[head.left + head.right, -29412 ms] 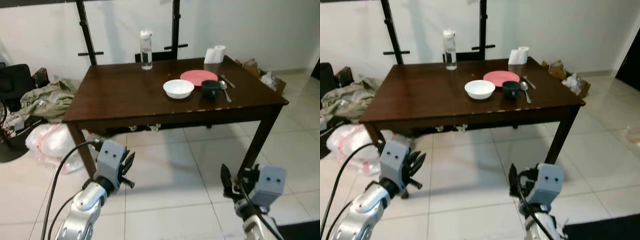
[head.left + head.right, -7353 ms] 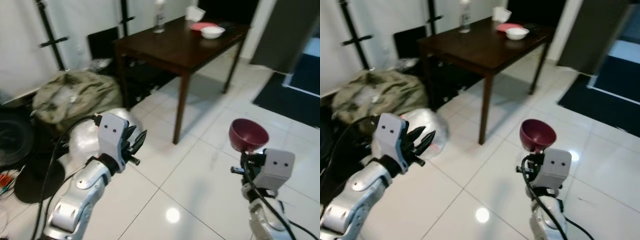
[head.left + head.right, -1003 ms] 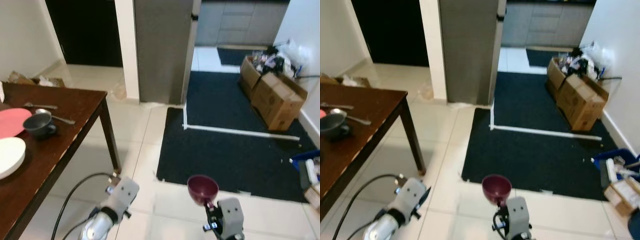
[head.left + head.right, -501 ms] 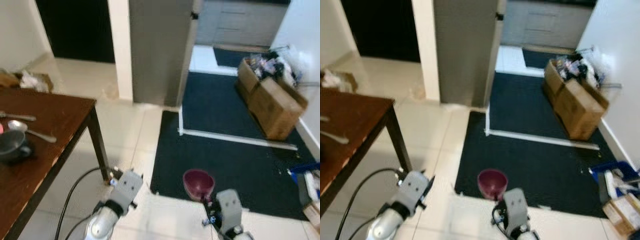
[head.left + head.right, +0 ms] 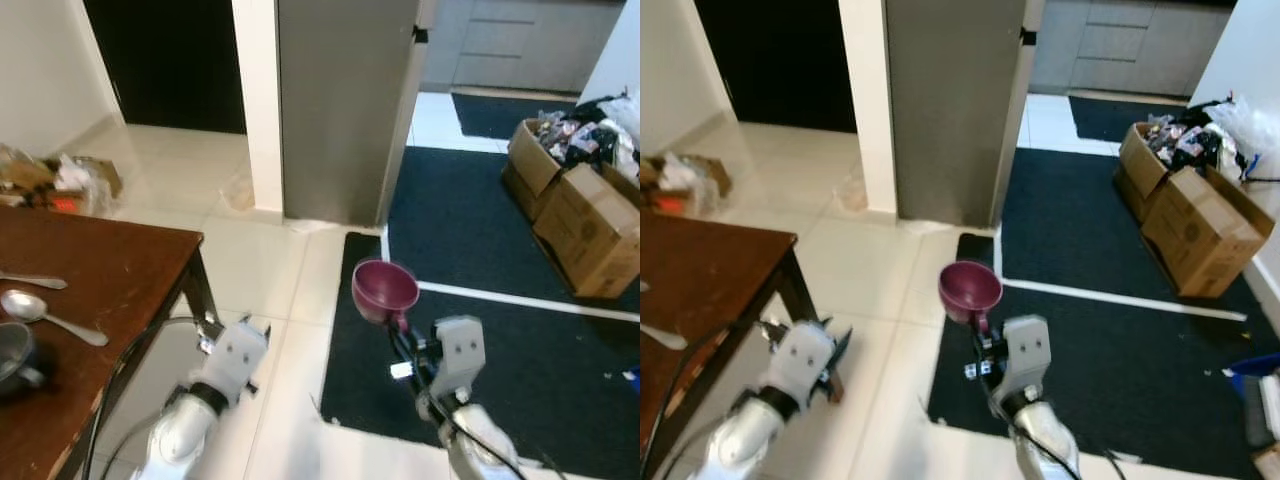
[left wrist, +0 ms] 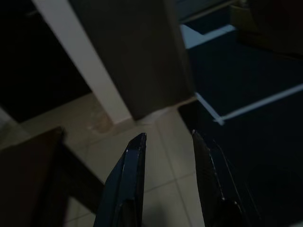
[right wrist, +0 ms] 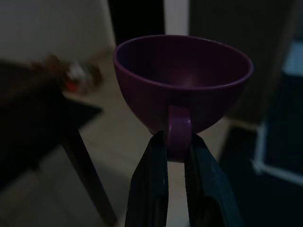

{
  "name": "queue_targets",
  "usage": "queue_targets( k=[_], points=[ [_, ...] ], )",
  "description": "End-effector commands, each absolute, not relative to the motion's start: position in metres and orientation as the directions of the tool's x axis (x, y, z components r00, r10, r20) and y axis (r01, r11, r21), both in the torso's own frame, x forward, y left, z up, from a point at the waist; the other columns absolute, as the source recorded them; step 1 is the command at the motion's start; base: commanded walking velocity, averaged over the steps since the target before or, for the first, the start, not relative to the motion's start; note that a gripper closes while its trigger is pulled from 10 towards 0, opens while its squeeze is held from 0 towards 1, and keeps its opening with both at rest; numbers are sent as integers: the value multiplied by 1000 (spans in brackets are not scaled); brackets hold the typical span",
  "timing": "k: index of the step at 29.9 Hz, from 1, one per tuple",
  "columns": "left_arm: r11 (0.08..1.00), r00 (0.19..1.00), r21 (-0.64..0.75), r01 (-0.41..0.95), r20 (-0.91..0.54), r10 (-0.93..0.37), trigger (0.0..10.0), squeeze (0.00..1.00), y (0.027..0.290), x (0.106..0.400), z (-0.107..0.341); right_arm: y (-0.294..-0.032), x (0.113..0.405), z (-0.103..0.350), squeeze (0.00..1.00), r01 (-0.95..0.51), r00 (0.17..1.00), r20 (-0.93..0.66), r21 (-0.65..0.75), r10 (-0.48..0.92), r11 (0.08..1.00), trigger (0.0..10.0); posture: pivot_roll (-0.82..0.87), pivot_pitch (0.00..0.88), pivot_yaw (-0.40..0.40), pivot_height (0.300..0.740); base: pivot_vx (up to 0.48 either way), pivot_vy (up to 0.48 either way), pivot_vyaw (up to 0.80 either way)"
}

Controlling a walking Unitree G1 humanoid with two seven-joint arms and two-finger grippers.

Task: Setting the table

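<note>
A maroon-purple cup (image 5: 385, 290) is showing at the centre of the frame, pinched by the black fingers (image 7: 154, 182) of the right gripper (image 7: 177, 149). The table (image 5: 110, 270) at the left is showing dark brown, carrying a silver spoon (image 5: 45, 315) and a dark grey cup (image 5: 12, 355). The floor (image 5: 260, 270) is gleaming cream-white; a black mat (image 5: 540, 350) with a white stripe is lying at the right, beside tan cardboard boxes (image 5: 585, 220).

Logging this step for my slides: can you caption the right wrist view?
Right hand holds a purple cup upright by its handle, table corner beside it.
</note>
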State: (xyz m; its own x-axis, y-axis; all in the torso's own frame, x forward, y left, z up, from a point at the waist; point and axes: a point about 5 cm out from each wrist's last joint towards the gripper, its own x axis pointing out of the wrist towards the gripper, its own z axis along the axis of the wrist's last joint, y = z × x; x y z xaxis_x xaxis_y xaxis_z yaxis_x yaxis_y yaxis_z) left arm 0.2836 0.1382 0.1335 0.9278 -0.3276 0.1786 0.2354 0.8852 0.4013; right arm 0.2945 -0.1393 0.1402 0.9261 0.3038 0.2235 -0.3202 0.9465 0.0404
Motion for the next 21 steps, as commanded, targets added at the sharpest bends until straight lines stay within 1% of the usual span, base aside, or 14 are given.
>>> queue_targets(
  k=[1, 7, 8, 10, 11, 12, 13, 18, 21],
  points=[
    [887, 936, 387, 252, 135, -325, 10000, 0, 142, 278, 127, -130, 290, 138, 0, -356, 918, 209, 68, 336, 932, 10000, 58, 94, 67, 740, 0, 0, 0],
    [888, 937, 382, 256, 129, -325, 10000, 0, 140, 275, 129, -126, 288, 138, 0, -379, 913, 198, 98, 356, 920, 10000, 66, 94, 64, 740, 0, 0, 0],
    [889, 937, 379, 257, 127, -325, 10000, 0, 139, 274, 130, -125, 287, 138, 0, -383, 913, 197, 121, 357, 916, 10000, 67, 94, 63, 740, 0, 0, 0],
    [891, 938, 369, 264, 119, -327, 10000, 0, 137, 272, 131, -124, 286, 142, 0, -388, 915, 207, 213, 347, 897, 10000, 70, 94, 62, 740, 0, 0, 0],
    [891, 938, 369, 264, 119, -327, 10000, 0, 137, 272, 131, -124, 286, 142, 0, -388, 915, 207, 213, 347, 897, 10000, 70, 94, 62, 740, 0, 0, 0],
    [893, 938, 360, 269, 113, -328, 10000, 0, 136, 271, 132, -124, 286, 145, 0, -393, 914, 219, 264, 342, 881, 10000, 71, 93, 62, 740, 0, 0, 0],
    [893, 938, 360, 269, 113, -328, 10000, 0, 136, 271, 132, -124, 286, 145, 0, -393, 914, 219, 264, 342, 881, 10000, 71, 93, 62, 740, 0, 0, 0],
    [912, 945, 302, 279, 85, -317, 10000, 0, 135, 271, 136, -123, 286, 154, 0, -401, 911, 244, 349, 332, 847, 10000, 74, 92, 65, 740, 0, 0, 0],
    [911, 944, 294, 288, 72, -321, 10000, 0, 133, 271, 140, -123, 286, 156, 0, -402, 912, 248, 384, 327, 831, 10000, 77, 90, 68, 740, 0, 0, 0]
  ],
)
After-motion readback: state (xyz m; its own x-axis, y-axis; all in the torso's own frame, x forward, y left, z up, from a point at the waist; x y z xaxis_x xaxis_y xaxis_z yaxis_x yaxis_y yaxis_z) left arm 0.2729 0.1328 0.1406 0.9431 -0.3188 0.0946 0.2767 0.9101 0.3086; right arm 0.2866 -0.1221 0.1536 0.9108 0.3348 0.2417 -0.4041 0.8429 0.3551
